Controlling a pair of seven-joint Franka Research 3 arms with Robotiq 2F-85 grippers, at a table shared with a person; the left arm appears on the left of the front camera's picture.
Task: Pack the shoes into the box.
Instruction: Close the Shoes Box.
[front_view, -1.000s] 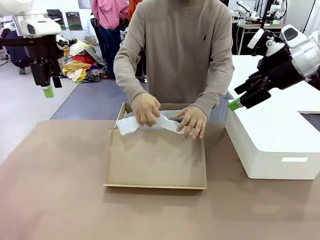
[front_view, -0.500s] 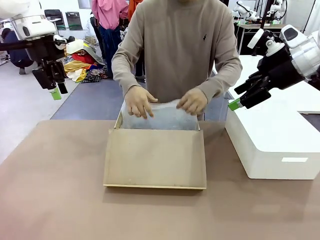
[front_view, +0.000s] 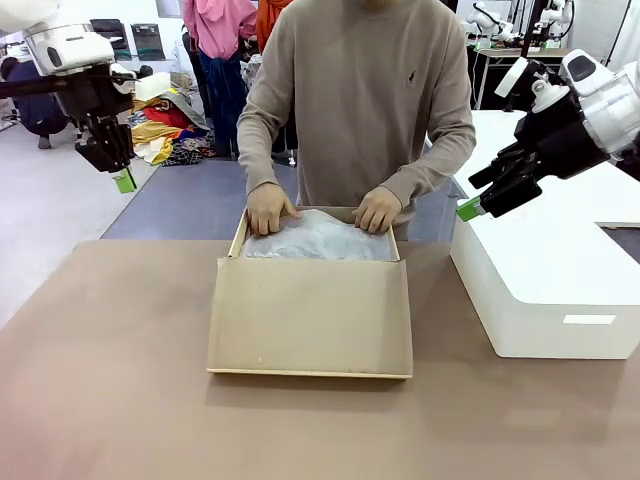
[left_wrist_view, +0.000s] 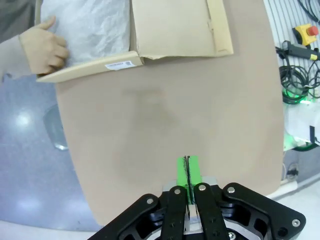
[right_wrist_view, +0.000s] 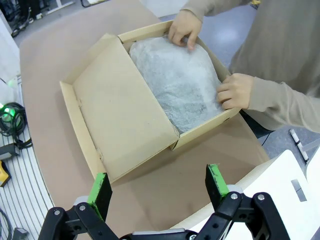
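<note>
Your left gripper (left_wrist_view: 188, 172): pads pressed together, nothing held. Right gripper (right_wrist_view: 158, 187): jaws wide, empty. Box (front_view: 310, 372) straight ahead, lid flap open toward you. Person's hands (front_view: 270, 208) press tissue (front_view: 318, 238) inside. Shoes hidden, likely beneath. Flap likely light, stiff: pinch near edge. Tissue tears easily.

We cannot see under the tissue paper (front_view: 318, 236) covering the tray of the box (front_view: 310, 325). Its label (left_wrist_view: 119, 64) is too small to read. The picture's edge cuts the white block (front_view: 545, 300).
</note>
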